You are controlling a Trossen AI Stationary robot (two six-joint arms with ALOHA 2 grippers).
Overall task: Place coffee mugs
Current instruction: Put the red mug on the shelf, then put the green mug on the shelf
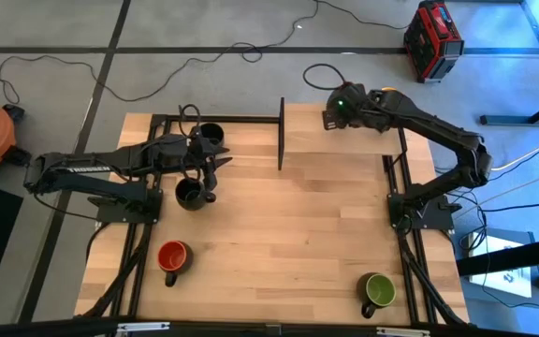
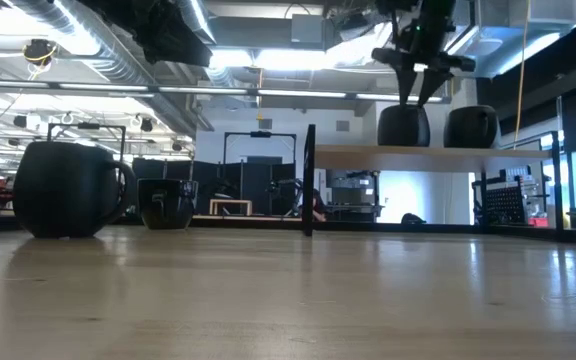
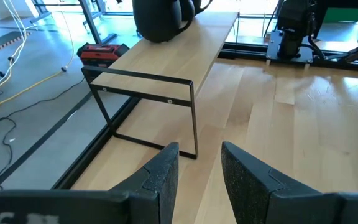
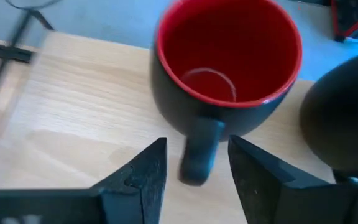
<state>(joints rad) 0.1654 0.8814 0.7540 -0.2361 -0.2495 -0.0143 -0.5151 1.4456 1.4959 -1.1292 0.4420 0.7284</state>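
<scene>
Nearest the low camera, a dark mug (image 2: 68,188) stands on the table (image 2: 288,300) at the left of the frame, with a second dark mug (image 2: 168,203) farther back beside it.

From above, these two are the black-inside mugs by the left arm: one (image 1: 211,133) near the table's upper edge, the other (image 1: 190,194) just below it. Left gripper (image 1: 215,161) sits between them, above the table; its fingers (image 3: 160,177) stand apart and hold nothing, with bare wood and the shelf's (image 3: 185,56) black frame ahead of them.

Red-inside mug (image 1: 173,257) stands alone at the lower left of the overhead frame, handle toward the bottom edge. Green-inside mug (image 1: 378,290) stands at the lower right, well apart from it.

Right gripper (image 1: 337,110) hovers over the raised shelf (image 1: 340,140) at the upper right of the overhead frame. Its wrist view shows another red-inside mug (image 4: 229,74) upright on the shelf, its handle pointing toward the gap between the parted fingers (image 4: 145,171), which do not touch it. Beside it, a further dark mug (image 4: 347,118) stands close by. In the low view the gripper (image 2: 415,90) hangs just above the left of two mugs on the shelf (image 2: 404,126), the other (image 2: 471,126) to its right.
</scene>
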